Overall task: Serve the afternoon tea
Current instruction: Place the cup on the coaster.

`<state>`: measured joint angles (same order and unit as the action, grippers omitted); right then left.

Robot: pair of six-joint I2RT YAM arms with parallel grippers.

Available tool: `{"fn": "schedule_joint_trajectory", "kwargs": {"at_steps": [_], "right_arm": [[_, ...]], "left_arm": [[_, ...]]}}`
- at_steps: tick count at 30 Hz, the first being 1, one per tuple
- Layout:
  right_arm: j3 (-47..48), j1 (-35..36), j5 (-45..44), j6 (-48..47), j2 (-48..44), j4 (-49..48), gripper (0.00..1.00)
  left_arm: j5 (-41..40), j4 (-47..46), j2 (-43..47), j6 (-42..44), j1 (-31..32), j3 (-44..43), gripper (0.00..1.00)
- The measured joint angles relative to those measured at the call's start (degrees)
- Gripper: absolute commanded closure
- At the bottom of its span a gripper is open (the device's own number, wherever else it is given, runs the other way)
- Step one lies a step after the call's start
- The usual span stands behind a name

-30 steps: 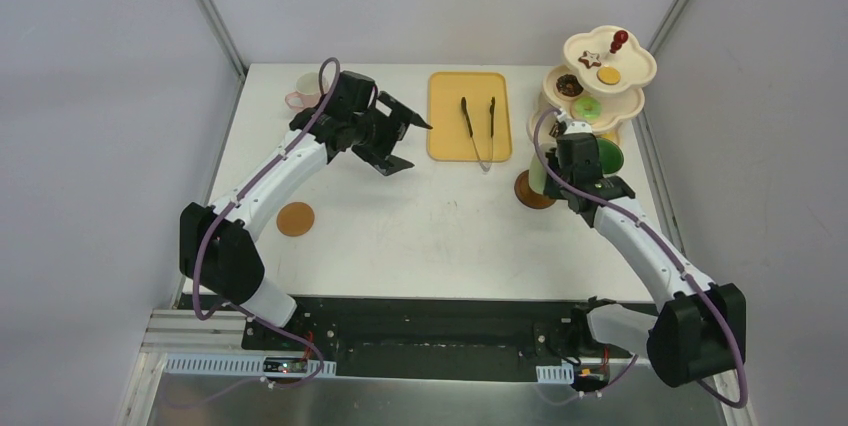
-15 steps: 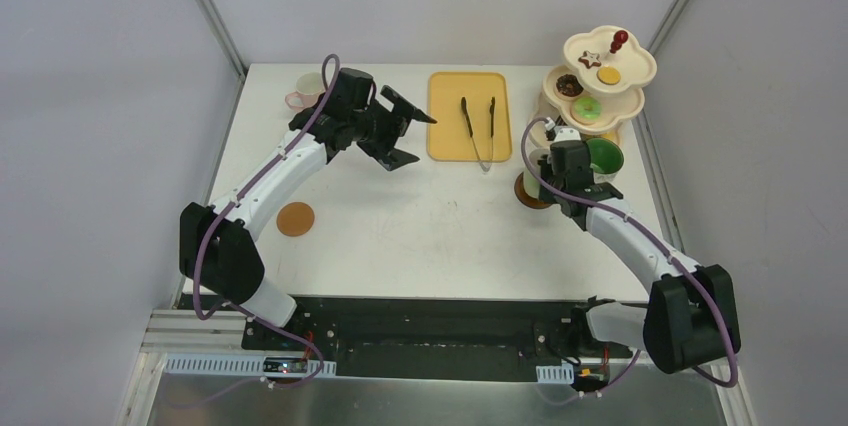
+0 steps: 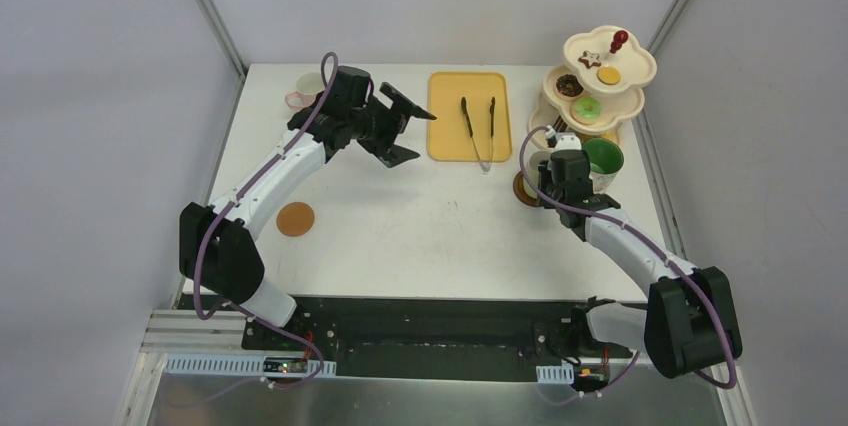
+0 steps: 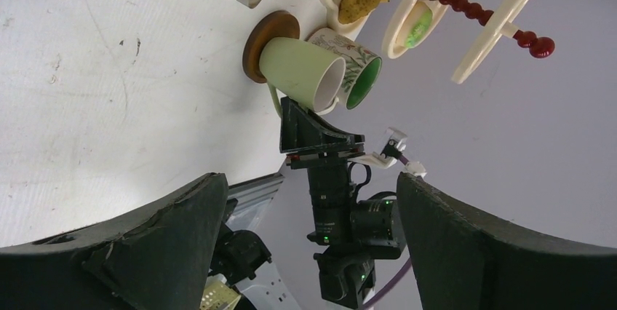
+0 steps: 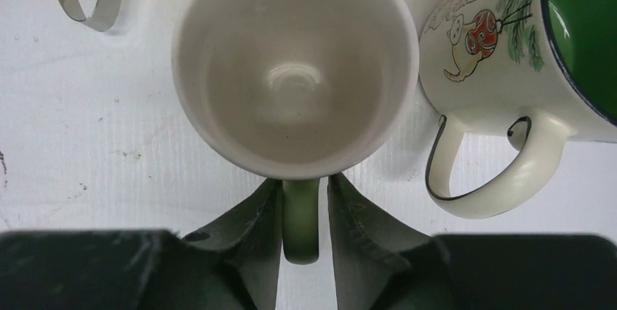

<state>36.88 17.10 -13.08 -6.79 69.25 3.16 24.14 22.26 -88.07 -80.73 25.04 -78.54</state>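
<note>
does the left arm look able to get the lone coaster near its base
Probably yes: the left gripper is open and empty, and the coaster lies flat in the open beside that arm, nothing on it, though the arm must fold back.

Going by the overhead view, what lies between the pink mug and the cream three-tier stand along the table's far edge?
The left hand, open, then the yellow rectangular tray holding black tongs; the top external view shows it.
</note>
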Motion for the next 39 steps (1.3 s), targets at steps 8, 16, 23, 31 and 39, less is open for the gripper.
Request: {"fn": "schedule_joint_trajectory", "kwargs": {"at_steps": [8, 16, 23, 31, 39], "right_arm": [[0.5, 0.0, 0.0, 1.5, -0.1, 3.0, 0.34], [3.8, 0.0, 0.2, 4.1, -3.5, 9.1, 0.17], [7.0, 0.0, 1.1, 5.6, -6.0, 14.5, 0.15], [12.1, 0.0, 4.2, 7.9, -7.6, 20.6, 0.14], [18.0, 0.0, 9.5, 10.3, -7.6, 24.5, 0.14]], "left_arm": [[0.9, -0.9, 0.0, 0.0, -0.4, 0.5, 0.11], [0.9, -0.2, 0.0, 1.9, -0.4, 0.5, 0.11], [-0.7, 1.6, 0.0, 5.2, -0.4, -0.2, 0.11], [-6.3, 8.5, -0.2, 14.7, -0.4, -7.9, 0.13], [-17.3, 19.4, -0.2, 31.9, -5.0, -14.2, 0.14]]}}
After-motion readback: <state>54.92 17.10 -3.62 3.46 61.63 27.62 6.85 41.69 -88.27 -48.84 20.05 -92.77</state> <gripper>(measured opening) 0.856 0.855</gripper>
